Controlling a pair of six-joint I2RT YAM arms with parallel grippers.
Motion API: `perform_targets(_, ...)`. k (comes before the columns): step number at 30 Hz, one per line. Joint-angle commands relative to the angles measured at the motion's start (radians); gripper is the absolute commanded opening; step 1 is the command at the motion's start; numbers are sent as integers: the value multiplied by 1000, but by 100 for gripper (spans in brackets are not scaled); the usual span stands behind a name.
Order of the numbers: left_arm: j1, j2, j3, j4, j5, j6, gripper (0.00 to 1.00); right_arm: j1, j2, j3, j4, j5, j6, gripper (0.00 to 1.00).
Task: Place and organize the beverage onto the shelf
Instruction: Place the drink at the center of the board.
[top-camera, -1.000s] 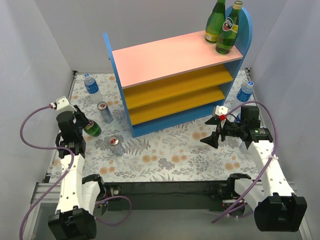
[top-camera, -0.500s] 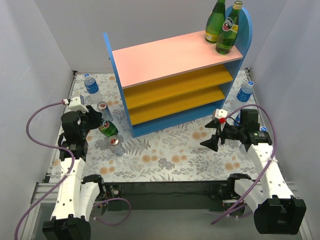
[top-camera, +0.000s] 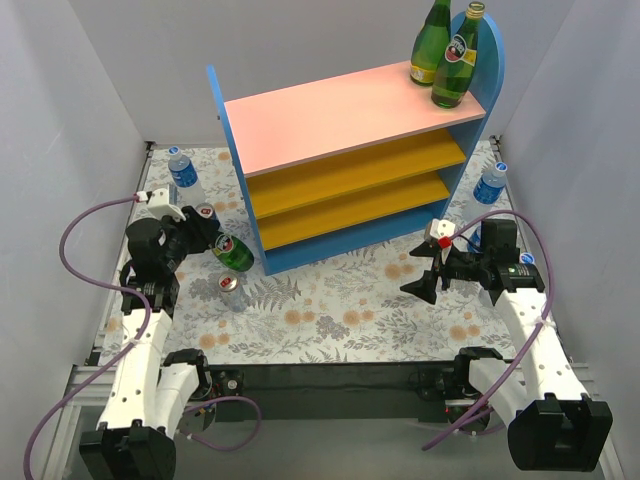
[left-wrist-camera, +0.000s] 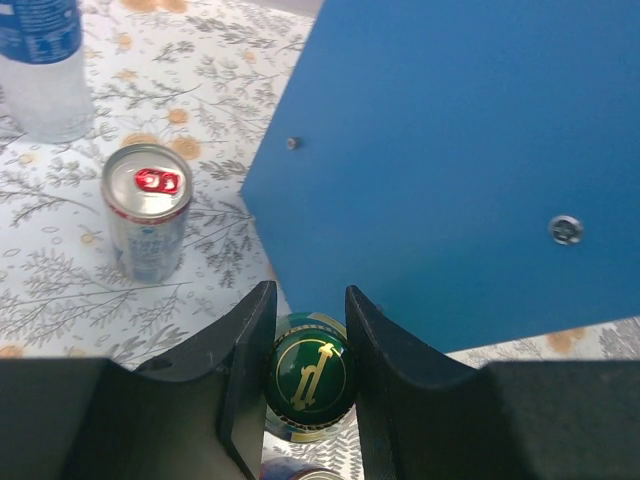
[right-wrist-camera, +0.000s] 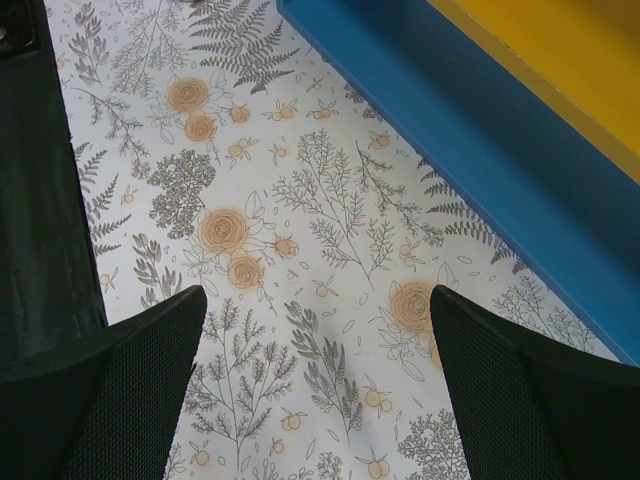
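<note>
Left fingers (left-wrist-camera: 248, 350) clenched on green bottle (left-wrist-camera: 308, 375) at cap end. Bottle tilted, off tabletop (top-camera: 340, 310), just beside left blue side panel of shelf (top-camera: 340, 115). Right fingers (right-wrist-camera: 140, 390) released wide, grasping nothing, low over tabletop in front of shelf's right end. Two more green bottles (top-camera: 432, 45) upright on shelf's pink top, right end. Can (left-wrist-camera: 148, 210) and plastic bottle (top-camera: 183, 172) stand left of shelf.

**Pink, blue and amber above a fern print**

The shelf (top-camera: 330, 115) has a pink top board, orange-yellow lower boards and blue side panels. The tablecloth (top-camera: 340, 320) is white with grey ferns and orange blossoms. At one o'clock, two green bottles (top-camera: 455, 60) carry yellow labels. At nine o'clock, a third green bottle (top-camera: 233, 252) shows a gold emblem. The can (left-wrist-camera: 147, 210) is silver with a red tab. The clear bottle (top-camera: 184, 172) at ten o'clock has a blue label.
</note>
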Motion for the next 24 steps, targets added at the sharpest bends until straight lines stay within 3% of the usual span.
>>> perform_targets(1, -18, -36, 54, 143, 87, -26, 0, -3, -15, -17, 7, -31, -6, 98)
perform_targets(24, -95, -70, 70, 114, 262, -21, 0, -3, -15, -22, 10, -32, -3, 98)
